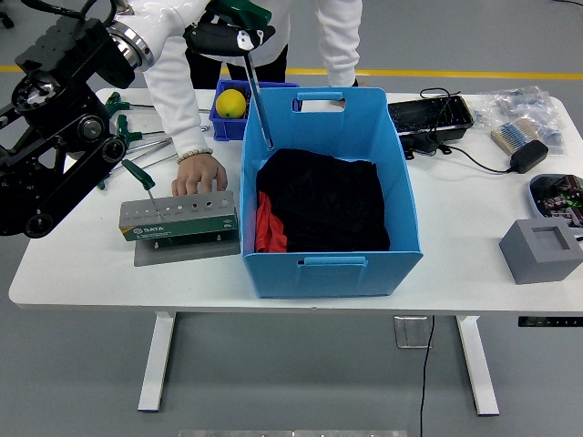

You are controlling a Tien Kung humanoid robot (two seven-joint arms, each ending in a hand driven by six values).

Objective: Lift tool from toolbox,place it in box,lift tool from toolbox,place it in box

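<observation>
Gripping tool (256, 100), left hand (228, 35), above box (328, 182)

We had a single view, from a camera set high on the robot's side, facing forward and down across the white table (474, 264). Its near edge ran along the lower part of the picture, with the legs and grey floor below. We stood far enough back to take in the whole tabletop; the person (339, 36) opposite was cut off at the top.

Left hand (223, 35) raised, fingers clenched
</observation>
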